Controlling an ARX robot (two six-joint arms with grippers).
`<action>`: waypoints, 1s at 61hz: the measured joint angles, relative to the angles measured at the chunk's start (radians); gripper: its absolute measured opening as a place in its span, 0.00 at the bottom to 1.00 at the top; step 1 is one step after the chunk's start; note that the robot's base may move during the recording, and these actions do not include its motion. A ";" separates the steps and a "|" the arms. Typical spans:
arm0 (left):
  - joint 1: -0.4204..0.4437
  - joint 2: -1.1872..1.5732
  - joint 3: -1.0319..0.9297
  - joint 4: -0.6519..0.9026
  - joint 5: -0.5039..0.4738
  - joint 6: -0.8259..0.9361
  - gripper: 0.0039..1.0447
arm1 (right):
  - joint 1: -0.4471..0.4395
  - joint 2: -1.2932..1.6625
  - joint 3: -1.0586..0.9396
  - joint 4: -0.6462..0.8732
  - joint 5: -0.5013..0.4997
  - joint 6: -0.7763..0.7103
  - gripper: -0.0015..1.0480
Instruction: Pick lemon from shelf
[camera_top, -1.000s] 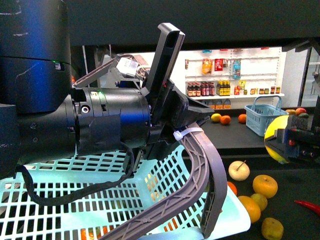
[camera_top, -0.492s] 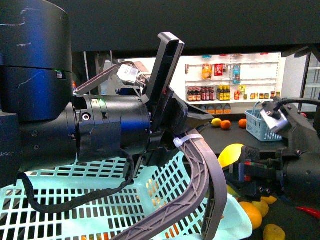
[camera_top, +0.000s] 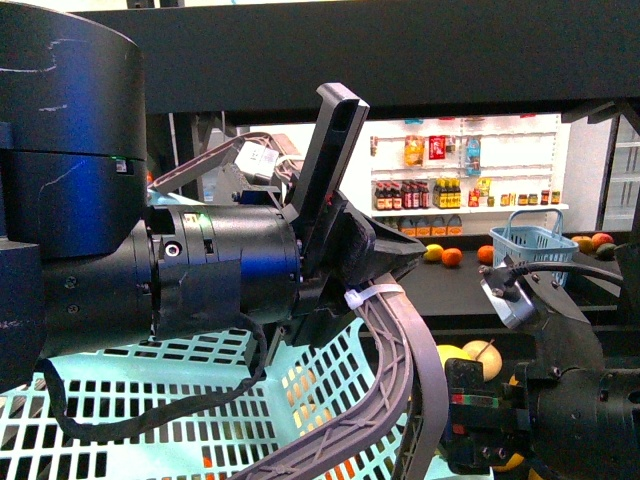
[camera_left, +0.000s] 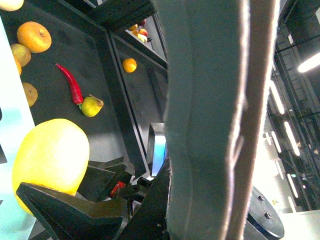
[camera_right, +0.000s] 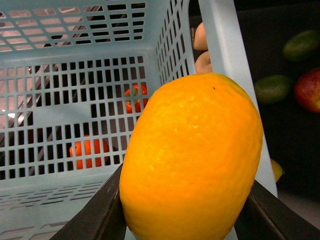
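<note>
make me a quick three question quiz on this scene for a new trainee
1. True or false: the right gripper is empty.
2. What is the left gripper shut on? A) a bottle B) the basket handle C) an orange
3. Fill in: the long thin chilli lying on the shelf deck is ___.

Key: 1. False, it is shut on the lemon. 2. B. 3. red.
</note>
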 joint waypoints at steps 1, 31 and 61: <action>0.000 0.000 0.000 0.000 0.000 0.000 0.07 | 0.000 0.001 0.000 0.000 0.000 0.000 0.57; 0.000 0.000 -0.001 -0.001 -0.006 -0.010 0.07 | -0.028 0.004 0.001 0.001 -0.002 0.008 0.98; -0.001 0.000 -0.001 -0.001 -0.005 -0.010 0.07 | -0.335 0.204 0.095 -0.040 0.215 0.043 0.98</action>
